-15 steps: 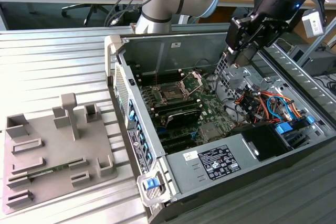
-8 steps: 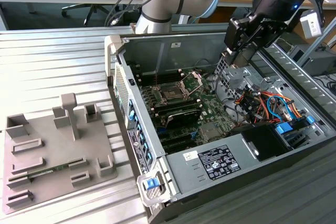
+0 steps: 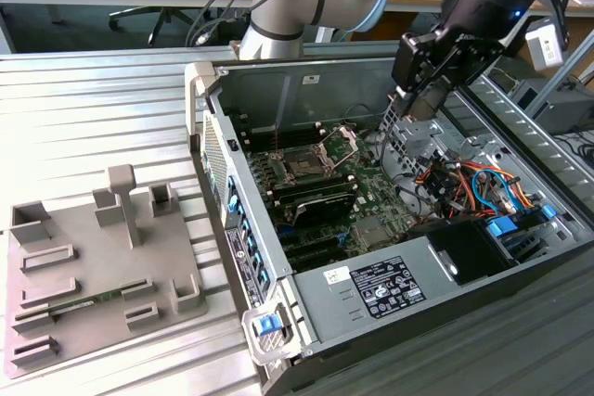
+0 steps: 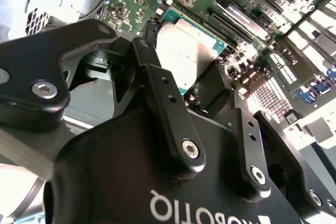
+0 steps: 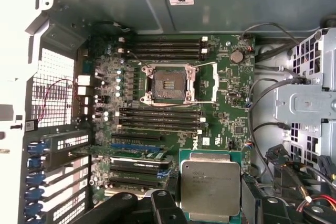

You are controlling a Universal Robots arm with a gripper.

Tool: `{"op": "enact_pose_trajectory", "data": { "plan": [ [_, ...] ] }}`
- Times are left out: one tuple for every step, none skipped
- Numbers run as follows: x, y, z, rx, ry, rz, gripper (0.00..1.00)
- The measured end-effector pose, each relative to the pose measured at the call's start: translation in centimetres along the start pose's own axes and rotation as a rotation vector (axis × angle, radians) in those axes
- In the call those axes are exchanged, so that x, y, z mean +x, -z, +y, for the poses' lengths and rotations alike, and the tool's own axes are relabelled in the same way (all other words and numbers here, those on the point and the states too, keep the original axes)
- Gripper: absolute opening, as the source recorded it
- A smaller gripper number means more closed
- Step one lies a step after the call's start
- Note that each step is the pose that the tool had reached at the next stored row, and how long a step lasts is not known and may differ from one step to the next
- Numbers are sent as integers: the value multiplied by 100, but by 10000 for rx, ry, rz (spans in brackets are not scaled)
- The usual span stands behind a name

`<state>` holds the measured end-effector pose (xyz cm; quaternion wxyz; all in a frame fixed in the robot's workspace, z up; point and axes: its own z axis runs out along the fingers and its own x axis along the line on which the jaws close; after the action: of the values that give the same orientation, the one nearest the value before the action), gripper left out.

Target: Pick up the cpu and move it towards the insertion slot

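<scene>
Ribbed metal worktop [image 3: 102, 108] under an open computer case [image 3: 371, 257], motherboard [image 5: 168, 103] lying flat inside. Black gripper [image 3: 419, 99] up above the case's far corner, toward the exterior view's right. Insertion slot [image 5: 169, 83] open near the board's middle, bracket swung aside, well apart from the chip. Silvery cpu [image 5: 210, 183] pinched edge-on between the jaws, metal face flat toward the first wrist camera; slightly rectangular, long axis up and down in that view. Chip's green rim [image 4: 185, 88] and one black finger [image 4: 165, 103] over its face clear in the second wrist view.
</scene>
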<state>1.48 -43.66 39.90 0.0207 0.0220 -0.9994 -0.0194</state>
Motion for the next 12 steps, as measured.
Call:
{"op": "enact_pose_trajectory", "data": {
  "plan": [
    [5,-2,0,0,0,1,55],
    [9,-4,0,0,0,0,55],
    [17,-7,1,0,-1,0,55],
    [21,-9,1,0,-1,0,55],
    [28,-12,1,0,0,1,55],
    [32,-13,1,0,0,0,55],
    [37,-15,1,-1,0,0,55],
    [43,-18,1,0,0,0,55],
    [52,-22,2,0,0,0,55],
    [58,-24,2,0,0,0,55],
    [64,-28,2,0,0,0,55],
    [67,-30,2,0,0,0,55]
  ]
}}
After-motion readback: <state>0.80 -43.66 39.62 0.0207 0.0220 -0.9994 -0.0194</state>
